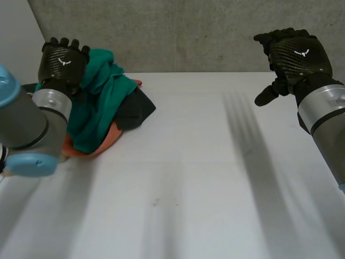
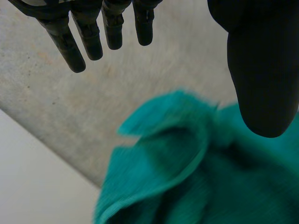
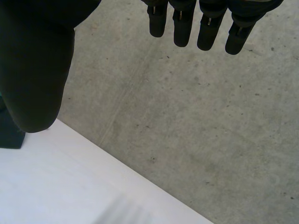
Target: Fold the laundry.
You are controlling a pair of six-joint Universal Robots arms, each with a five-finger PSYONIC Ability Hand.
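Note:
A heap of laundry lies at the table's far left: a teal garment (image 1: 99, 102) on top, a dark one (image 1: 135, 110) at its right side and an orange one (image 1: 105, 143) underneath. My left hand (image 1: 63, 62) hovers above the heap's left part, open, its straight fingers (image 2: 79, 42) and thumb (image 2: 261, 74) apart over the teal cloth (image 2: 187, 186) without touching it. At the far right my right hand (image 1: 294, 54) is raised over the table, open and holding nothing, with fingers (image 3: 201, 23) and thumb (image 3: 37, 70) spread.
The white table (image 1: 188, 178) stretches from the heap to the right and towards me. A grey concrete wall (image 1: 188, 32) stands behind its far edge.

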